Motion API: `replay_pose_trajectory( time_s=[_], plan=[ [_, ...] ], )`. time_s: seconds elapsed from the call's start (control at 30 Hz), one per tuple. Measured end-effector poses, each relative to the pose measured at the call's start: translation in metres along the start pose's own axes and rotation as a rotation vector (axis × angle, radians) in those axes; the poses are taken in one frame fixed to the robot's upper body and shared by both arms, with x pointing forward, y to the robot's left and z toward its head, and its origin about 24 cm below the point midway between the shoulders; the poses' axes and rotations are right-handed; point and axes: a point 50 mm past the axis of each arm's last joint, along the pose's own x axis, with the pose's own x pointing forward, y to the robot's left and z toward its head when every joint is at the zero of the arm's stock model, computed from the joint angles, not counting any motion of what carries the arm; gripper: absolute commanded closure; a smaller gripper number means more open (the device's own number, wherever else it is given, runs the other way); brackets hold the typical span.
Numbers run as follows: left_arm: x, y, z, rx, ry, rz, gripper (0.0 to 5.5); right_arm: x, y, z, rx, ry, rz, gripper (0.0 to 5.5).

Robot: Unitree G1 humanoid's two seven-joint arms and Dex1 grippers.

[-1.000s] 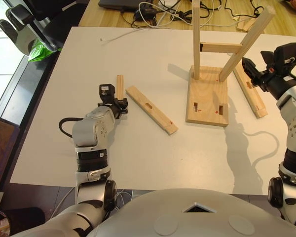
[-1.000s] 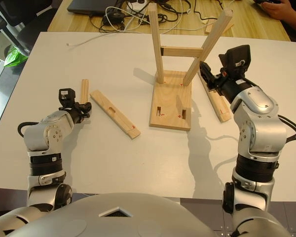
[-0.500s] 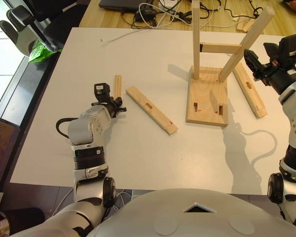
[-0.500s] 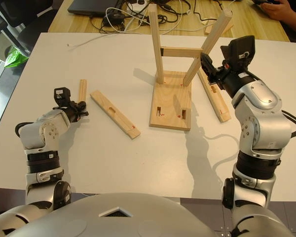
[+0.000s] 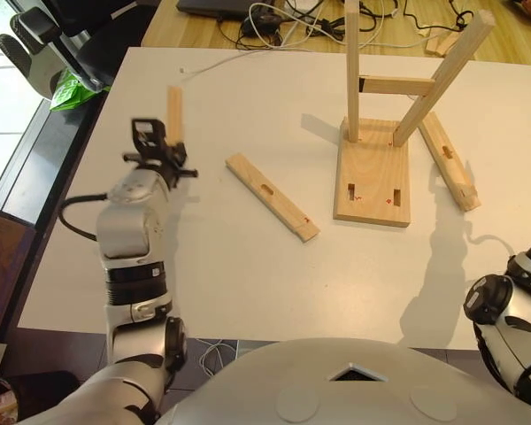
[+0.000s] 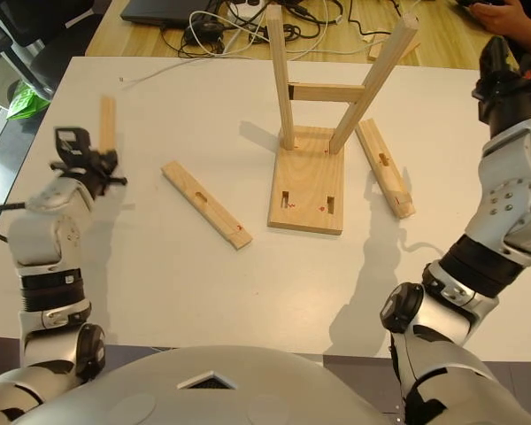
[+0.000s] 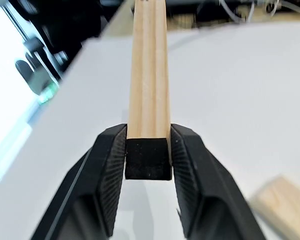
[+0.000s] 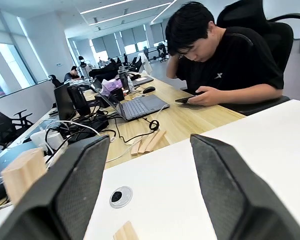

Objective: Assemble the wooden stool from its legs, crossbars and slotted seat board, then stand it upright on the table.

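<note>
The slotted seat board (image 5: 372, 190) lies flat right of the table's middle. Two legs (image 5: 351, 71) (image 5: 435, 84) stand up from its far slots, one upright and one leaning, joined by a crossbar (image 5: 396, 86). A loose slotted leg (image 5: 272, 196) lies left of the board and another leg (image 5: 449, 162) lies along its right side. My left gripper (image 7: 148, 145) is shut on the end of a short crossbar (image 5: 173, 110), held roughly level above the table's left part. Raised at the far right, my right gripper (image 8: 145, 200) is open with nothing between its fingers (image 8: 75, 200).
A thin white cable (image 5: 214, 64) lies on the table's far left. Behind the table, a wooden desk holds a laptop (image 6: 164, 11), tangled cables and spare wooden pieces (image 5: 442, 42). Black chairs (image 5: 35, 44) stand beyond the left edge.
My left gripper has lifted the short crossbar off the table, up and toward the far left. My right arm has drawn away from the leaning leg, up and to the right.
</note>
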Motion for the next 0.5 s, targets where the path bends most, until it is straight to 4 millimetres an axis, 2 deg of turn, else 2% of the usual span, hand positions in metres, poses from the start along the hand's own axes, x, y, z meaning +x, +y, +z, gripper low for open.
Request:
replay_pose_trajectory(
  time_s=[0.07,0.1,0.2,0.3,0.43,0.5],
  plan=[
    [-0.002,0.0,0.031,0.004,-0.142,0.003,4.19,0.002,0.002,0.001,0.037,0.015,0.028,2.52],
    [-0.004,-0.001,0.046,0.0,-0.205,-0.003,4.19,0.002,0.009,0.0,0.044,0.033,0.097,2.52],
    [-0.011,-0.013,0.097,0.008,-0.424,-0.087,4.19,-0.008,0.058,-0.002,0.017,0.106,0.458,2.52],
    [-0.019,-0.043,0.131,0.089,-0.568,-0.287,4.19,-0.026,0.095,-0.008,-0.009,0.171,0.734,2.52],
    [-0.028,-0.078,0.138,0.174,-0.613,-0.533,4.19,-0.039,0.125,-0.023,0.026,0.248,0.88,2.52],
    [-0.036,-0.093,0.137,0.22,-0.637,-0.636,4.19,-0.049,0.154,-0.031,0.107,0.271,0.974,2.52]
  ],
)
